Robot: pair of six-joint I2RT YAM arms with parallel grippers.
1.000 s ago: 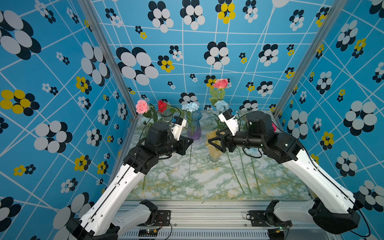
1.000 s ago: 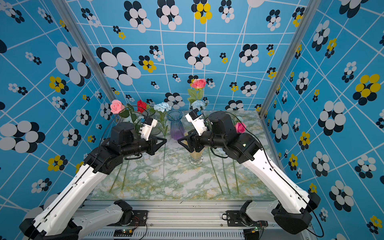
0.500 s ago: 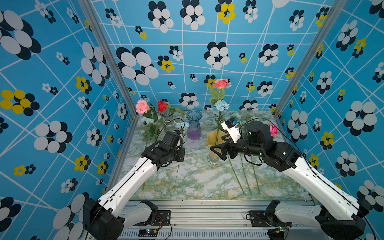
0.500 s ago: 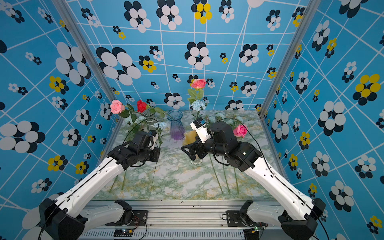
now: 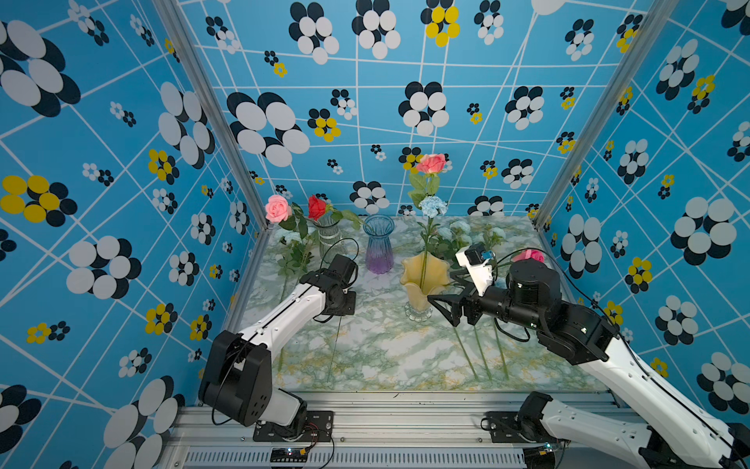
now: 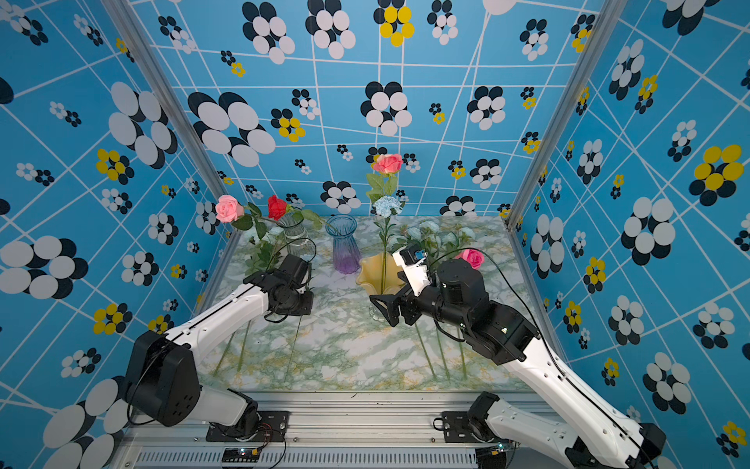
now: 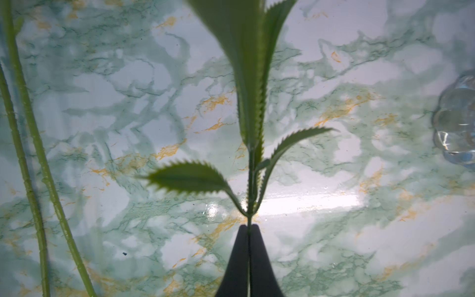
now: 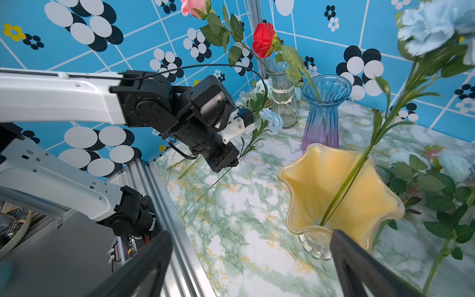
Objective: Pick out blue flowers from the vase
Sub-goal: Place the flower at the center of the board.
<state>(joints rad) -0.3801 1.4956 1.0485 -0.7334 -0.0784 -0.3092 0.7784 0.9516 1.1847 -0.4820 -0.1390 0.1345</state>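
marble tabletop [image 5: 385, 351] with vases [image 5: 378, 251], blue flowers [image 8: 455, 164]

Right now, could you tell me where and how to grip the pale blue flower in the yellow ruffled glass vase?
Probably its green stem just above the yellow vase rim, from where the open right hand hovers: that stretch is bare, leaves start higher.

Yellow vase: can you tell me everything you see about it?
The yellow vase looks like shiny, milky pale-yellow glass, with a wavy ruffled rim and a clear bumpy foot. It stands upright on the marbled table. One thin green stem leans inside it. The open right claw hovers close by its rim.
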